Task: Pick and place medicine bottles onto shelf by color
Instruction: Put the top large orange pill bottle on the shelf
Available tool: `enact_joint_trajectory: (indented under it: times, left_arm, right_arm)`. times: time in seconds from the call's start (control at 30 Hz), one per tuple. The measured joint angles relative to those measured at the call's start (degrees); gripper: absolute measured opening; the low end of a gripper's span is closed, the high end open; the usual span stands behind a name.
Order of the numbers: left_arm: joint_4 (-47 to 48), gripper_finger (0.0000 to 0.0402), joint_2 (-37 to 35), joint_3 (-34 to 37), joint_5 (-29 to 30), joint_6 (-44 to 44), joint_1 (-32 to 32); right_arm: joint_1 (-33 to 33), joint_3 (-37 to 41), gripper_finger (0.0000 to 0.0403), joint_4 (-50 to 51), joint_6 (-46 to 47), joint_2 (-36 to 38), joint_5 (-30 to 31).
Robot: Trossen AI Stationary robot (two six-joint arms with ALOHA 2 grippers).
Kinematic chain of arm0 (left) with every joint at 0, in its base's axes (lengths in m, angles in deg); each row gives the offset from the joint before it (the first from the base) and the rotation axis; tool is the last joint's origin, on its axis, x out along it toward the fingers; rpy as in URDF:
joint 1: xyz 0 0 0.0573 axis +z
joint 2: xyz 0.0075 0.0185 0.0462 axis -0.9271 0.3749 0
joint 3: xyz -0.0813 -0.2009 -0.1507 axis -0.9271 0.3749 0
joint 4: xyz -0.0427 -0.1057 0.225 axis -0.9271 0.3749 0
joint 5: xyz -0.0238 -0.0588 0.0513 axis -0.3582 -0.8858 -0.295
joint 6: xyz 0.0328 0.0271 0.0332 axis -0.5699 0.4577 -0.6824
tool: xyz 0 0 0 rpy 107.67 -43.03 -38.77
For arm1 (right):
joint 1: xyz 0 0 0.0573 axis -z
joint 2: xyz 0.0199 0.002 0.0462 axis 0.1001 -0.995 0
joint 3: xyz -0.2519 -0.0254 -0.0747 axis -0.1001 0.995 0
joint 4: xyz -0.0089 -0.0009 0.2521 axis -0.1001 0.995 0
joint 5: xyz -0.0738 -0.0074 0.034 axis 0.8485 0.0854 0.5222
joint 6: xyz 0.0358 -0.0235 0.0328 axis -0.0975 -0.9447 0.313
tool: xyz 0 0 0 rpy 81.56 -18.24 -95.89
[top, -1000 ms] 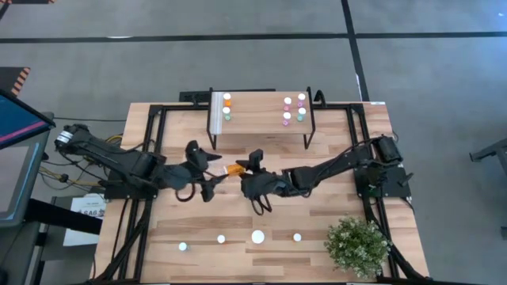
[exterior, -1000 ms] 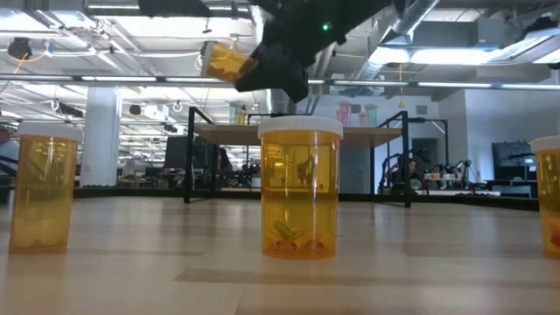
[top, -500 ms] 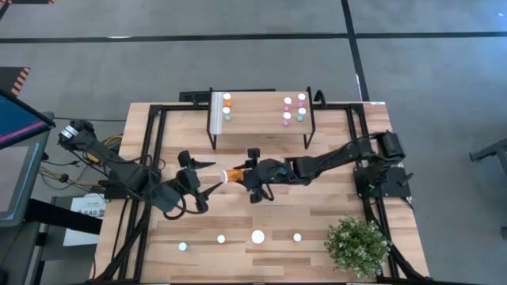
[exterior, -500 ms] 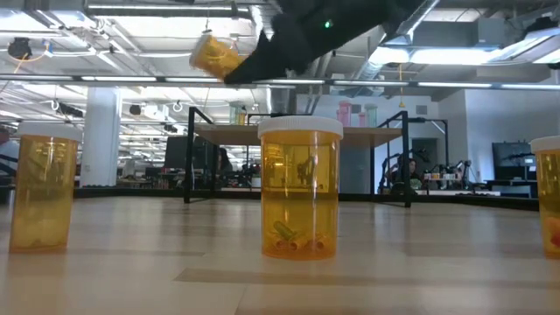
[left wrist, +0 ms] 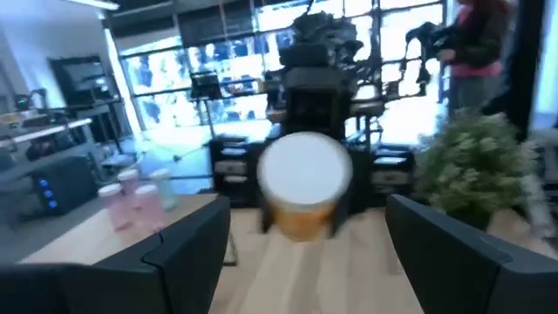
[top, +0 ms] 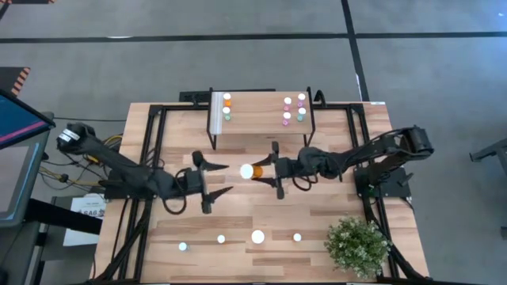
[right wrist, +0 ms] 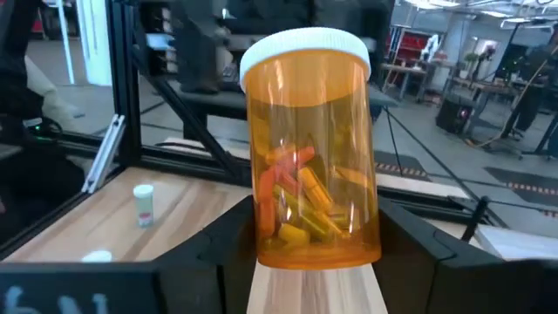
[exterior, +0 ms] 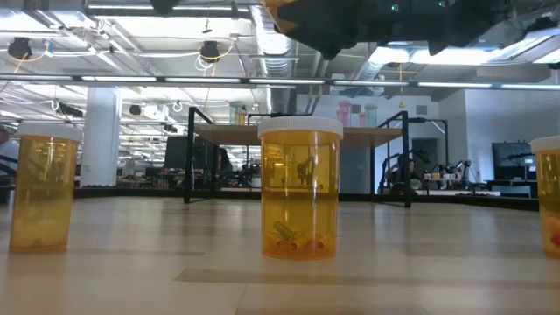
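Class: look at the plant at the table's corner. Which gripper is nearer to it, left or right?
Right. The right gripper holds an orange bottle mid-table, nearer the plant; the left gripper hangs farther away, beyond that bottle.

high: straight down, far | low: tabletop level, facing shelf (exterior: 289, 133) | wrists: close, both facing orange bottle (right wrist: 311, 148)

A light wooden table (top: 333, 206) with a black frame carries everything. Near its far edge stands a small shelf (top: 257, 119), with a few bottles (top: 226, 106) at its left end and a cluster of pink and green ones (top: 294, 109) at its right. Four white-capped bottles (top: 257, 237) stand in a row along the near edge, beside a bushy green plant (top: 358, 246) at the near right corner.
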State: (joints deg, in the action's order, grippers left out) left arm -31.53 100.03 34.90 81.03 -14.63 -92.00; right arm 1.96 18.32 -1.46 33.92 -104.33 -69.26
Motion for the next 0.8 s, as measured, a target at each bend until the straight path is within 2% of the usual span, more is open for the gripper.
enact_joint_trajectory:
  times: [0.2, 0.5, 0.63, 0.8]
  left_arm:
    - [-3.6, 0.0308, 5.4, -1.9, -7.2, -0.9, 5.2]
    - [-5.4, 0.0343, 10.4, -4.7, -8.0, -1.1, 7.6]
    - [-6.2, 0.0339, 10.7, -5.2, -9.2, -1.9, 7.6]
    - [-6.4, 0.0311, 10.7, -5.2, -10.1, -2.0, 7.7]
  right_arm:
    - [-0.2, 0.0, 0.0200, -1.4, 0.0, -1.0, 0.0]
    - [-0.2, -0.1, 0.0203, -1.6, 0.5, -1.4, 0.0]
    - [-0.2, -0.1, 0.0201, -1.7, 0.5, -1.4, 0.0]
    - [-0.2, -0.1, 0.0205, -1.7, 0.5, -1.4, 0.0]
